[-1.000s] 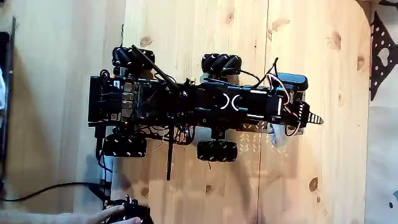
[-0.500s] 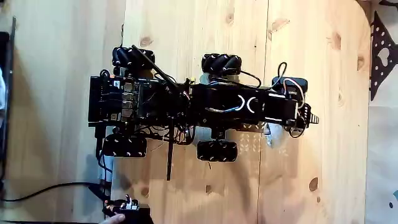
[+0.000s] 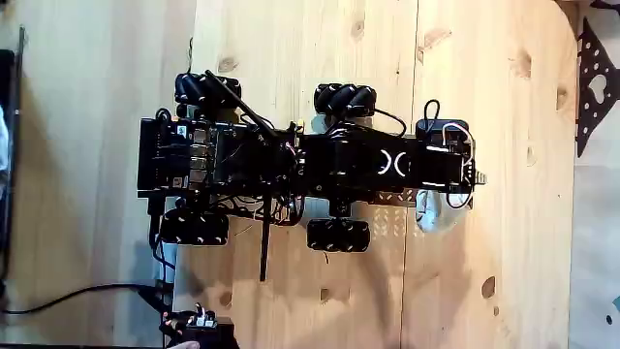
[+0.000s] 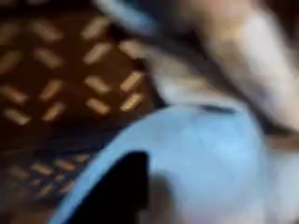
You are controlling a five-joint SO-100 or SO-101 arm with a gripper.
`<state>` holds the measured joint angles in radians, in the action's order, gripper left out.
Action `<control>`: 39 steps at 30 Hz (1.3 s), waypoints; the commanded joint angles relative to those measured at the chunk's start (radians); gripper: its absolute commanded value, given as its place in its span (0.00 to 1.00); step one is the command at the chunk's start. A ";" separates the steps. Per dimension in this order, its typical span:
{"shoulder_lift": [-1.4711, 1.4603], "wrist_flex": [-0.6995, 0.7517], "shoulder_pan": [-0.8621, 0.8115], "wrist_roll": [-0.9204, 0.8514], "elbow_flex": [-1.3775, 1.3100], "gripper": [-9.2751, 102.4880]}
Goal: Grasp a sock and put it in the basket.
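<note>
In the fixed view, a black wheeled robot lies across the wooden table with its arm stretched to the right. My gripper [image 3: 474,177] is at the arm's right end, and whether it is open or shut is hidden from above. The whitish-grey sock [image 3: 437,212] shows just below the arm, at the right end of the perforated silvery basket [image 3: 391,223] on the robot's front. The wrist view is badly blurred. It shows the basket's slotted metal [image 4: 56,75] very close, the sock, looking light blue, along the bottom, and a black jaw tip in front of it.
Four black wheels [image 3: 338,235] stick out around the robot's body. A person's hand on a small black controller [image 3: 199,335] sits at the bottom left, with a black cable running to it. A white cloth with a black dotted print [image 3: 593,87] lies at the right edge. Bare wood surrounds the robot.
The arm has drawn back toward the robot, so the gripper tip sits further left than before. The sock has barely moved. The hand at the bottom left has pulled back.
</note>
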<state>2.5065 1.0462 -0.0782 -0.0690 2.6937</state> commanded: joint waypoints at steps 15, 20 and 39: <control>0.275 0.035 0.011 0.021 0.089 0.10; 0.379 0.081 0.011 0.101 0.095 0.08; 0.739 0.348 -0.017 0.141 0.270 0.09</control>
<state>3.2321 1.2533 -0.0859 0.0568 2.9590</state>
